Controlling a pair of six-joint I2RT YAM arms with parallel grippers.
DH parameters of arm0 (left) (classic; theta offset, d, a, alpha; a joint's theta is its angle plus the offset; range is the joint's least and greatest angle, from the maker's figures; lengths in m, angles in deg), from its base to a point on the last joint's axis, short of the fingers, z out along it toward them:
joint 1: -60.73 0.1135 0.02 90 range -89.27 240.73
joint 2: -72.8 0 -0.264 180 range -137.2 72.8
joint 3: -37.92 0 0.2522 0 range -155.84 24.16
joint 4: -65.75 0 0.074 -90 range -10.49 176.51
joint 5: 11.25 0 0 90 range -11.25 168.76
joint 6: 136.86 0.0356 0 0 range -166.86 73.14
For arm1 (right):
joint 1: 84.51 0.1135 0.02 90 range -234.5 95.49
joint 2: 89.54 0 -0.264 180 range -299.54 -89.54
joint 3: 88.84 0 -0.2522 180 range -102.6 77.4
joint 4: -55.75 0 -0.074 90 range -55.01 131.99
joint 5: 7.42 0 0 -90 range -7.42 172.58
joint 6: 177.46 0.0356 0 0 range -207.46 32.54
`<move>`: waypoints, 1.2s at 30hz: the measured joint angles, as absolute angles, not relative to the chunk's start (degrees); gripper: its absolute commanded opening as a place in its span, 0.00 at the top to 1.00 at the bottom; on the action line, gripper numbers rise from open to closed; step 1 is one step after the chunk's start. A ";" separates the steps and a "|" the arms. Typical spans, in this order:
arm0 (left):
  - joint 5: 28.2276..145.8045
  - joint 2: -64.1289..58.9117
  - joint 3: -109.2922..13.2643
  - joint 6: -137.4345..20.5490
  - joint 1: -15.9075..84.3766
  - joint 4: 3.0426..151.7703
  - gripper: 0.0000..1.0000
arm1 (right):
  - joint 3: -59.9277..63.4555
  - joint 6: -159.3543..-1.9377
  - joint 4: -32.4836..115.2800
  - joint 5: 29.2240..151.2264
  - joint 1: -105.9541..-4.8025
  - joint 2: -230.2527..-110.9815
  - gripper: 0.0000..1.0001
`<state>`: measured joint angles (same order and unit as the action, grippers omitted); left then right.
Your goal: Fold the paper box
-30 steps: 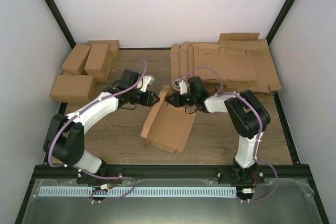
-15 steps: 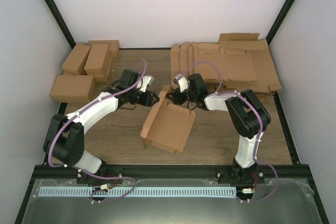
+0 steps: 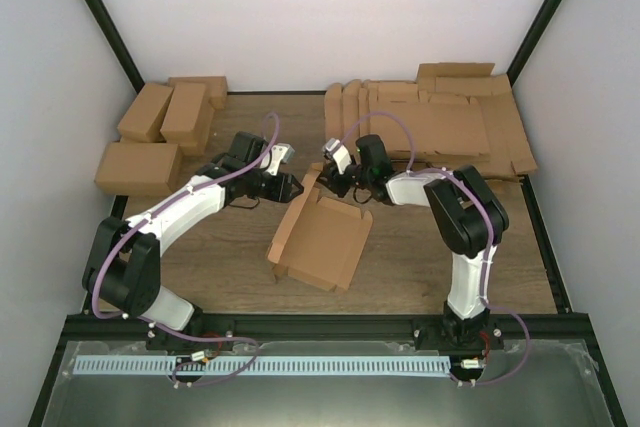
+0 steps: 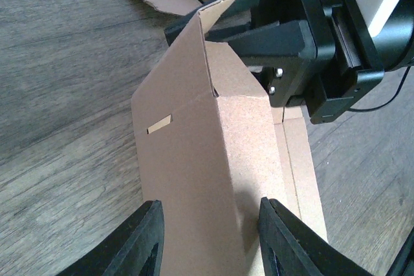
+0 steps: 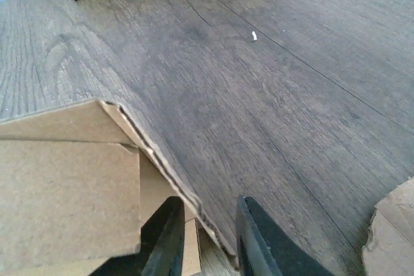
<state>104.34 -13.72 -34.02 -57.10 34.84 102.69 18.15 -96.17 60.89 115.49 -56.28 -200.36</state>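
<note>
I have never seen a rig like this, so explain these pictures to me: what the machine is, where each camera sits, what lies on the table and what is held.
The machine is a left arm and a right arm, bolted at the near edge of a wooden table, each ending in a two-finger gripper. One picture looks down from above and behind them. The other two come from cameras on the wrists. In the middle lies the paper box, half folded, with one wall raised. The left gripper straddles that wall, fingers apart. The right gripper is closing on the edge of a corner flap. At the back left sit folded cartons, at the back right flat blanks.
</note>
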 measured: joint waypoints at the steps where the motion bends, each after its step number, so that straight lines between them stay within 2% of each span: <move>1: 104.34 -13.72 -34.02 -57.10 34.84 102.69 0.59 | 18.22 -96.21 60.89 115.75 -56.30 -200.34 0.90; 4: 104.10 -13.72 -34.02 -57.12 34.89 102.54 0.59 | 19.88 -95.84 61.33 116.17 -56.28 -199.33 0.99; 28: 104.10 -13.72 -34.00 -57.15 35.04 102.58 0.59 | 32.10 -91.65 62.53 102.99 -52.71 -188.14 0.99; 36: 105.89 -14.03 -33.89 -57.10 35.24 102.71 0.59 | 35.18 -88.04 66.24 98.94 -50.53 -187.01 0.89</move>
<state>105.89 -14.03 -33.89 -57.10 35.24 102.71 35.18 -88.04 66.24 98.94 -50.53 -187.01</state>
